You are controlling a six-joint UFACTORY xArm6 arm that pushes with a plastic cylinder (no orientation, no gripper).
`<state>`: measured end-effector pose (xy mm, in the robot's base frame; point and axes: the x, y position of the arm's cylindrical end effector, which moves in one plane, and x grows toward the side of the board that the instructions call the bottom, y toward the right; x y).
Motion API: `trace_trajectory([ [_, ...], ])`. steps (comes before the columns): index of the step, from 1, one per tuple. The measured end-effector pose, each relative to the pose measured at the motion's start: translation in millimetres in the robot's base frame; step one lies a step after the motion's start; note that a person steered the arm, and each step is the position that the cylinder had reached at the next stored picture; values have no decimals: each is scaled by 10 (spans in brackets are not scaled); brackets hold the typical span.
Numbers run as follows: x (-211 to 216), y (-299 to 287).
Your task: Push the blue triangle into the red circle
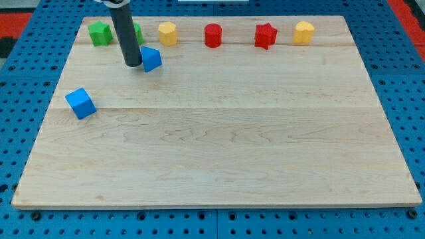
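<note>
- My tip [133, 64] sits on the wooden counter [219, 146] near the view's top left, pressed against the left side of the blue triangle [151, 59].
- The rod rises straight up from there and leaves the view at the top edge; there are no jaws on it, and it holds nothing, only touching the triangle from the side.
- The blue triangle lies just below the row of blocks at the view's top, under the gap between the green block and the yellow block.
- The red circle [212, 34] stands in that top row, up and to the view's right of the blue triangle, well apart from it.
- The row along the top reads, from the view's left: a green star [99, 32], a green block [137, 31] mostly hidden behind the rod so its shape cannot be told, a yellow block [167, 32] with flat sides, the red circle, a red star [265, 35], and another yellow block [304, 32].
- A blue cube [80, 103] lies by itself near the counter's left edge, below and to the view's left of my tip, well apart from the triangle.
</note>
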<state>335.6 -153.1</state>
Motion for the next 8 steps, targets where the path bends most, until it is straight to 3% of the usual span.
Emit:
trace_trajectory([
  [2, 17, 710],
  [6, -324, 588],
  [8, -334, 817],
])
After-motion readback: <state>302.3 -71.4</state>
